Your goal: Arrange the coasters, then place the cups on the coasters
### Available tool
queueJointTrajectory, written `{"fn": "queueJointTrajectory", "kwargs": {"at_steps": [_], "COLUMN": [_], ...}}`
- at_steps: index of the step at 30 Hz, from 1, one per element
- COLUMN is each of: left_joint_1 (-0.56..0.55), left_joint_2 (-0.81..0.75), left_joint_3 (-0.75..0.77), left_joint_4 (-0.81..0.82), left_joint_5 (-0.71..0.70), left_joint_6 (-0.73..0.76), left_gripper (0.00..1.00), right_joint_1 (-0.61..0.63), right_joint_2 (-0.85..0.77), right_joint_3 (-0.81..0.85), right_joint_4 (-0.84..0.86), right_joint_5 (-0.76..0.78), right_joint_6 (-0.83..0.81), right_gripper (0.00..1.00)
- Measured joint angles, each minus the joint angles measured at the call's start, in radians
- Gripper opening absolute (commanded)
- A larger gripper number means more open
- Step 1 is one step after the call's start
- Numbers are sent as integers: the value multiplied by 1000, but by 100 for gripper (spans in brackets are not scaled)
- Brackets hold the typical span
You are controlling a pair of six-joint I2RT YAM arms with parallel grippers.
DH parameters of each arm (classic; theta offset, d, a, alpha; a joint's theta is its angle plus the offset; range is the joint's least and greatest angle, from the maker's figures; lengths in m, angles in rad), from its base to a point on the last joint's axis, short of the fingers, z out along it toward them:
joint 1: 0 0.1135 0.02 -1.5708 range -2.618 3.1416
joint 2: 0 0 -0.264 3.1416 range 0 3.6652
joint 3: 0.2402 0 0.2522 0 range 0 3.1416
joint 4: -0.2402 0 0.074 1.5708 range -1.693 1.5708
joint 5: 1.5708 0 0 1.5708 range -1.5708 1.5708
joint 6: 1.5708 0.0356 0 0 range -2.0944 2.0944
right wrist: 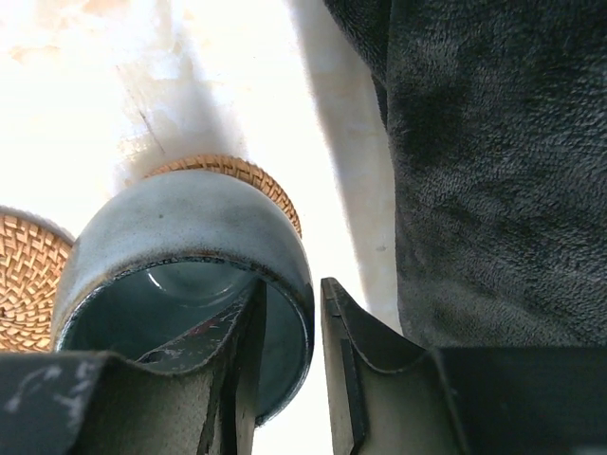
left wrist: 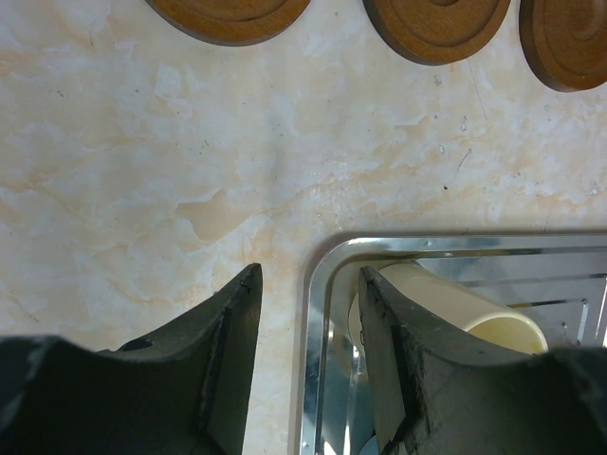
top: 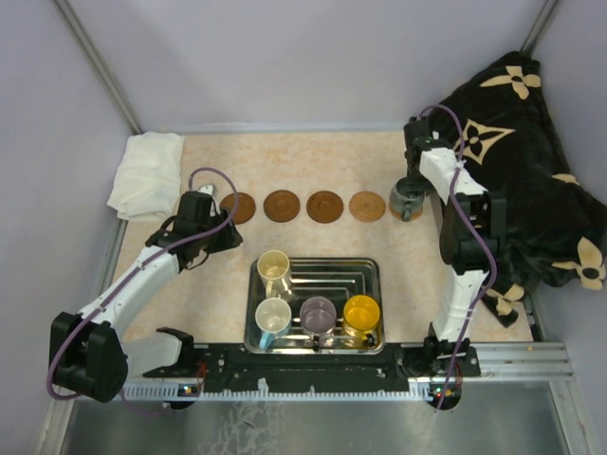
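The right end effector (right wrist: 291, 284) straddled the rim of the grey-green cup (right wrist: 190, 227), jaws slightly parted; the cup stood on the rightmost coaster (right wrist: 251, 175). The left end effector (left wrist: 308, 275) hung spread beside the tray (left wrist: 318, 313).

Row of coasters (top: 303, 206) across the far side, one cup (top: 408, 199) on the rightmost; nearer, four cups (top: 318, 313) in the tray (top: 375, 270).

L claw (left wrist: 308, 281) beside tray; cream cup (left wrist: 460, 305) inside; 3 coasters (left wrist: 436, 24) beyond
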Motion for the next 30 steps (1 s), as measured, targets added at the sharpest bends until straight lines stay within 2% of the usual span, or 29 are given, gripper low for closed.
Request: {"fn": "queueJointTrajectory", "kwargs": {"at_steps": [11,13,17,20,25,30], "left_joint_1": [0,0,0,0,0,0], "left_joint_2": [-21,-27,-38,-45,-56,-60], "left_joint_3": [0,0,0,0,0,0], "left_joint_4": [-1,-1,-3,-4,-5,-6], "left_joint_5": [-1,-1,-1,-1,-1,0], "left_joint_6": [0,0,0,0,-1,0], "left_gripper": [52,52,52,53,55,57], "right_joint_1": [1,7,21,58,170,318], "right_joint_2": [-100,-129,-201,-288,-482,-689], "right_joint_3": [0,0,0,-20,-166,-426], "right_joint_4": [15,14,14,16,38,29], "right_joint_5": [-9,-3,18,35,35,18], "right_joint_6": [6,5,5,5,36,122], "right_gripper": [49,49,58,59,60,62]}}
